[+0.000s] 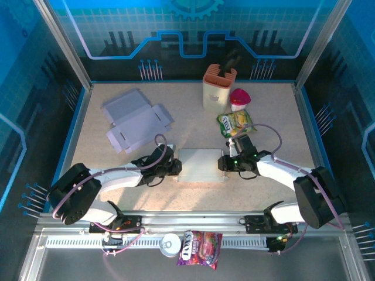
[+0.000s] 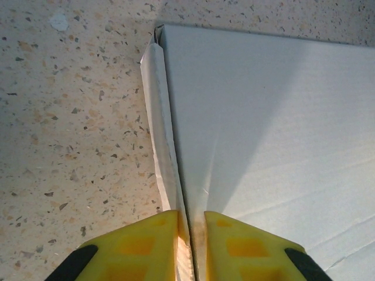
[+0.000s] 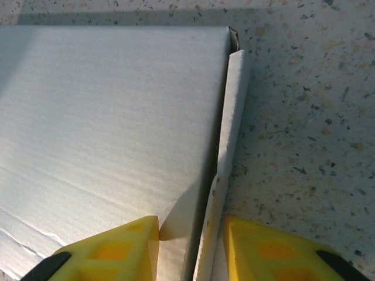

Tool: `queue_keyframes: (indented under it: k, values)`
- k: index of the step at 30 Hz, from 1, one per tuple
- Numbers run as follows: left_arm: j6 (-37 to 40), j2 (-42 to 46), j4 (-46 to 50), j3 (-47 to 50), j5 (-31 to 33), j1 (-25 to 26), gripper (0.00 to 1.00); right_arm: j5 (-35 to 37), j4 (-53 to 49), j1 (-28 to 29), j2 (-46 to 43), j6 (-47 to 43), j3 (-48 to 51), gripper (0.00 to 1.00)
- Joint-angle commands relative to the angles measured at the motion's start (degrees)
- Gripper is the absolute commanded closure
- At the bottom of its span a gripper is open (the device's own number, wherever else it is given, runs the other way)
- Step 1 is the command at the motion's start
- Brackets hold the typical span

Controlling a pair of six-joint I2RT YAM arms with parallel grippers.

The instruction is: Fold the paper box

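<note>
The white paper box (image 1: 202,164) lies closed and flat in the middle of the table. My left gripper (image 1: 174,167) is at its left end. In the left wrist view the yellow fingers (image 2: 140,246) straddle the box's upright left side wall (image 2: 157,117), but this gripper (image 2: 191,218) is not yet shut on it, beside the lid (image 2: 263,117). My right gripper (image 1: 225,163) is at the box's right end. In the right wrist view it (image 3: 190,225) straddles the right side flap (image 3: 233,117) with gaps on both sides, open, one finger over the lid (image 3: 105,117).
A flat unfolded box blank (image 1: 136,120) lies at the back left. An orange-rimmed holder (image 1: 218,88), a pink-red object (image 1: 239,98) and a yellow-green snack bag (image 1: 236,123) stand behind the right gripper. A candy bag (image 1: 200,248) and a white roll (image 1: 170,244) lie by the front rail.
</note>
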State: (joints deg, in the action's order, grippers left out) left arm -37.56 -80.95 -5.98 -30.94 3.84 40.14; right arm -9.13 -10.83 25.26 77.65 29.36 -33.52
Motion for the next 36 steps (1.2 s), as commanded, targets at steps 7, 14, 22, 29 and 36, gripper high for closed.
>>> queue_keyframes:
  k: [7, 14, 22, 29, 36]
  values:
    - [-0.5, -1.5, 1.4, 0.9, 1.6, 0.0, 0.86, 1.7, -0.3, 1.2, 0.9, 1.0, 0.1, 0.9]
    - [-0.6, -1.1, 1.4, 1.9, 3.0, 0.0, 0.92, 1.2, -1.7, -0.6, -2.9, 0.7, -0.3, 0.78]
    - [-1.3, -1.1, -0.6, 3.1, 2.8, -0.3, 1.0, -8.6, 3.0, -7.3, -4.1, 0.0, 2.0, 0.36]
    - [-3.0, -1.9, -4.9, 6.1, 0.1, -3.1, 1.0, -15.4, 8.8, -9.0, 1.3, 1.0, 3.3, 0.28]
    - [-4.7, -3.1, -9.2, 8.7, -2.8, -5.8, 1.0, -21.9, 16.4, -8.6, 4.8, 3.7, 4.6, 0.26]
